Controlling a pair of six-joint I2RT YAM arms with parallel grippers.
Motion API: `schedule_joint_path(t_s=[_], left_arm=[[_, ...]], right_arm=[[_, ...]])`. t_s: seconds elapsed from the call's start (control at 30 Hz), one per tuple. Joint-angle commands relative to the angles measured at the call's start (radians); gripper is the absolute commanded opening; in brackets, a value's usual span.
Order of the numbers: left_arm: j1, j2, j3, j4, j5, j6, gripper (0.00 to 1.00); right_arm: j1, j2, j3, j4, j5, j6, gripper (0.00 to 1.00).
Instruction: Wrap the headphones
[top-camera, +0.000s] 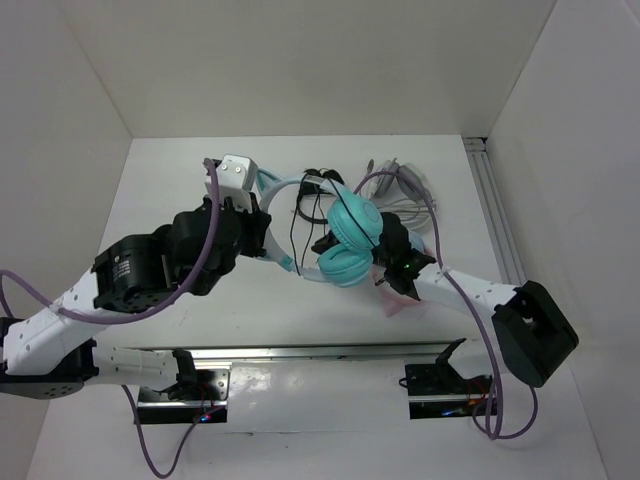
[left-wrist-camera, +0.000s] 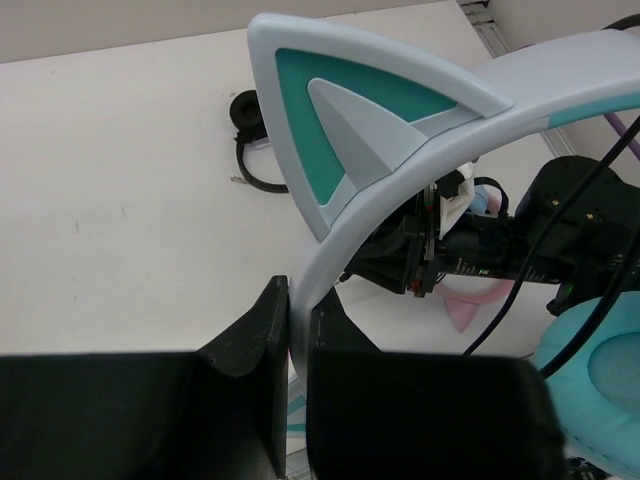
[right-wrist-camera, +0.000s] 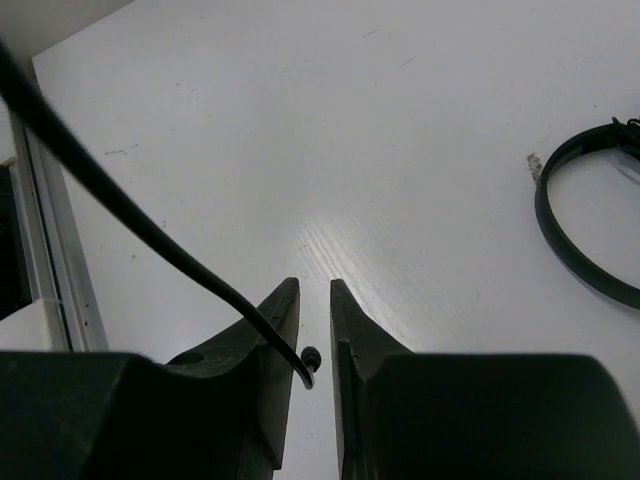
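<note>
Headband (left-wrist-camera: 420, 130) of the headphones (top-camera: 347, 240) sits clamped in the left hand (left-wrist-camera: 300, 308); right hand (right-wrist-camera: 314, 300) stands slightly apart, black cable (right-wrist-camera: 150, 225) tip between.

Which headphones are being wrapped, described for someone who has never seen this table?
At the middle of the white table, between the two arms, are the teal over-ear headphones, their white headband clamped in the left tool. Teal cups and teal-faced cat ears set them apart from the small black headphones farther back and the pink-eared pair nearby.

Robotics lab cell: white enclosure walls (top-camera: 300, 60), aluminium rail (top-camera: 498, 220), arms (top-camera: 140, 275) bolted to table (top-camera: 170, 190).
</note>
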Motion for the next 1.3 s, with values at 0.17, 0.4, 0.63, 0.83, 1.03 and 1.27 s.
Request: schedule_joint_path(t_s=[0.17,0.4,0.63,0.83,1.03,1.27], left_arm=[[-0.003,-0.036,0.067,0.149,-0.046,-0.045,0.00],[-0.003,-0.036,0.067,0.149,-0.058,-0.045,0.00],[-0.003,-0.045,0.076,0.149,-0.078,-0.054,0.00],[-0.003,-0.054,0.067,0.158,-0.090,-0.054,0.00],[-0.003,-0.054,0.058,0.158,-0.099,-0.054,0.00],[-0.003,-0.085,0.039,0.139,-0.200,-0.121,0.00]], right_arm=[[-0.045,0.046,-0.022,0.180,-0.079,0.040,0.29],[-0.054,0.085,-0.022,0.229,-0.112,0.070,0.29],[-0.054,0.118,-0.059,0.278,-0.134,0.089,0.29],[-0.054,0.118,-0.070,0.269,-0.125,0.089,0.29],[-0.054,0.108,-0.079,0.278,-0.114,0.089,0.06],[-0.042,0.070,-0.143,0.313,-0.065,0.122,0.00]])
